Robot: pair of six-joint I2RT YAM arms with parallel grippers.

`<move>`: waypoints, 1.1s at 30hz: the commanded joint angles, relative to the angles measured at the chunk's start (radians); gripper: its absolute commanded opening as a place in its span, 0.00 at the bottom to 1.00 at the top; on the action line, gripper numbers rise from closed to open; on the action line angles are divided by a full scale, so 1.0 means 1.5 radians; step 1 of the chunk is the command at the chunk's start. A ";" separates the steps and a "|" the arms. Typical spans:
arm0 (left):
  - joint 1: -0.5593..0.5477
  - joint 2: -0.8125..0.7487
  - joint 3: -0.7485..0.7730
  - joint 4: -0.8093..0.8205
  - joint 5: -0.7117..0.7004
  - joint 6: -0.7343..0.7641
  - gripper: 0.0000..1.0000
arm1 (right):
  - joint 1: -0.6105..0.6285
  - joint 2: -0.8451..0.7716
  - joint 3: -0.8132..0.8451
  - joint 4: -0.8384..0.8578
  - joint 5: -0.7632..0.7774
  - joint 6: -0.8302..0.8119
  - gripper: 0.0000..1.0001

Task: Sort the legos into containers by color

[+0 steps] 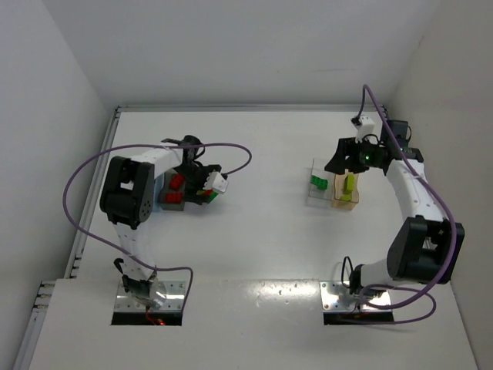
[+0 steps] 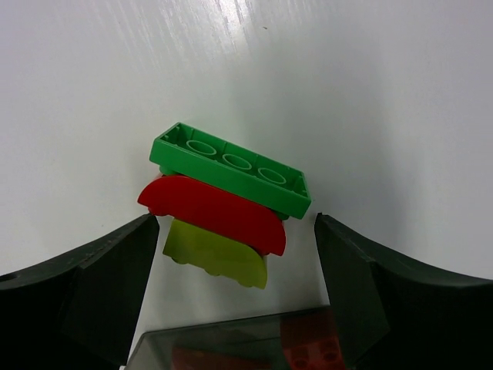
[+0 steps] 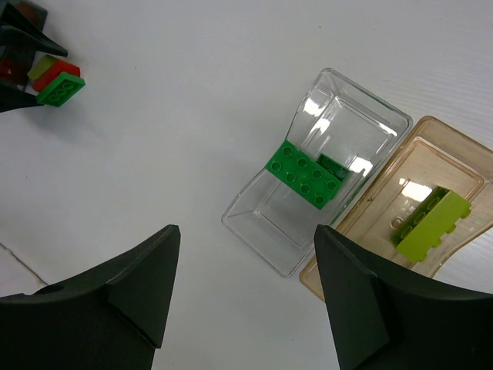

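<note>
A stack of three legos lies on the table: a green brick [image 2: 231, 166], a red rounded one [image 2: 212, 212] and a yellow-green one [image 2: 216, 254]. My left gripper [image 2: 235, 223] is open and empty, its jaws either side of the stack without touching it. The dark grey bin [image 2: 231, 343] below it holds red bricks [image 2: 308, 347]. My right gripper [image 3: 246, 231] is open and empty above the clear bin [image 3: 269, 223], which holds green bricks [image 3: 304, 173]. The tan bin [image 3: 454, 166] holds a yellow-green brick [image 3: 431, 223]. No purple legos show, and the light blue bin shows only partly.
In the top view the left gripper [image 1: 202, 185] hovers by the dark bin [image 1: 173, 199] at centre left, and the right gripper [image 1: 350, 158] by the clear bin [image 1: 318, 185] and the tan bin [image 1: 347, 193] at centre right. White walls enclose the table.
</note>
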 commanded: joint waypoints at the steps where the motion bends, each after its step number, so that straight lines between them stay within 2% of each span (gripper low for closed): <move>1: -0.006 0.010 0.020 0.002 0.032 0.014 0.88 | 0.002 0.002 0.004 0.013 -0.010 -0.010 0.71; 4: -0.012 0.010 0.013 0.009 0.026 0.014 0.76 | 0.002 0.002 0.004 0.013 -0.010 -0.010 0.71; 5: -0.012 0.010 0.005 0.015 0.026 0.007 0.66 | 0.002 0.002 0.004 0.013 -0.010 -0.010 0.71; 9: -0.012 -0.023 -0.019 0.032 0.035 -0.014 0.47 | 0.009 0.002 0.004 0.007 -0.025 -0.010 0.71; 12: -0.012 -0.065 -0.034 0.038 0.091 -0.073 0.39 | 0.019 0.002 -0.003 0.007 -0.062 0.009 0.71; 15: -0.019 -0.103 -0.041 0.084 0.162 -0.199 0.34 | 0.046 0.002 -0.018 0.030 -0.121 0.056 0.71; 16: -0.029 -0.142 -0.063 0.117 0.175 -0.253 0.34 | 0.063 0.010 -0.026 0.046 -0.137 0.088 0.71; 17: -0.037 -0.165 -0.081 0.202 0.189 -0.372 0.34 | 0.072 0.010 -0.026 0.056 -0.170 0.108 0.71; 18: -0.048 -0.192 -0.104 0.251 0.189 -0.433 0.34 | 0.081 0.022 -0.032 0.070 -0.183 0.131 0.71; 20: -0.105 -0.273 -0.174 0.361 0.146 -0.556 0.34 | 0.108 0.042 -0.032 0.117 -0.205 0.193 0.71; 21: -0.125 -0.293 -0.191 0.445 0.091 -0.657 0.34 | 0.120 0.048 -0.032 0.128 -0.211 0.206 0.71; 23: -0.181 -0.303 -0.174 0.459 0.038 -0.767 0.34 | 0.150 0.068 -0.011 0.129 -0.211 0.213 0.71; 28: -0.261 -0.287 -0.141 0.509 -0.097 -0.852 0.34 | 0.192 0.119 0.043 0.153 -0.234 0.265 0.71; 33: -0.278 -0.281 -0.120 0.503 -0.115 -0.859 0.34 | 0.231 0.150 0.074 0.163 -0.255 0.289 0.71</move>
